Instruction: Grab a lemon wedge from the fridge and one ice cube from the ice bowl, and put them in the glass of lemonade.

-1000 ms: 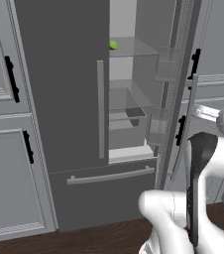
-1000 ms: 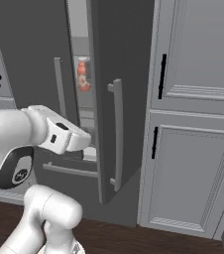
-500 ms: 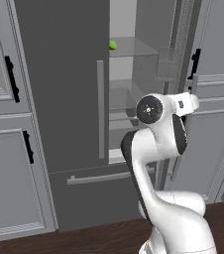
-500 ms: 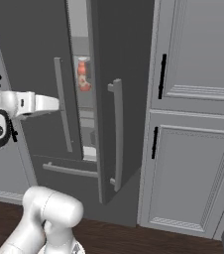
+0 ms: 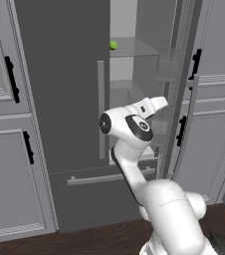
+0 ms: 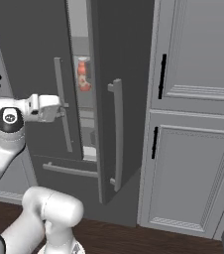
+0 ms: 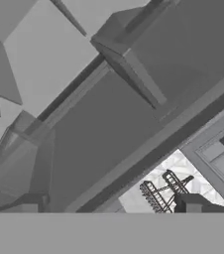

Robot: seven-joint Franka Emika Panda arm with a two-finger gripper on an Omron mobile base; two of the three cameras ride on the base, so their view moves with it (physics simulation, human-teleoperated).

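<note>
Yellow-green lemon wedge [image 5: 113,45] is seen on an upper glass shelf [image 5: 134,48] inside the fridge [image 5: 64,99], at about 12 o'clock in the left base view, near the shelf's front left corner. Right fridge door [image 6: 121,99] is swung open, left door shut. A pink-labelled bottle [image 6: 83,74] is seen through the gap in the right base view.

Pincer [image 5: 159,103] is held at the fridge opening, well below the wedge, roughly 5 o'clock from it. Jaws are spread wide, nothing gripped. Two dark fingertips are visible at about 7-8 o'clock and 5 o'clock in the hand view, which is pointed at grey fridge panels.

Progress judged: early. Door opened, wedge not yet grabbed. Left to do: raise pincer to shelf, grip wedge, carry to glass, then fetch one ice cube. Ice bowl and glass locations cannot be told from these views.
</note>
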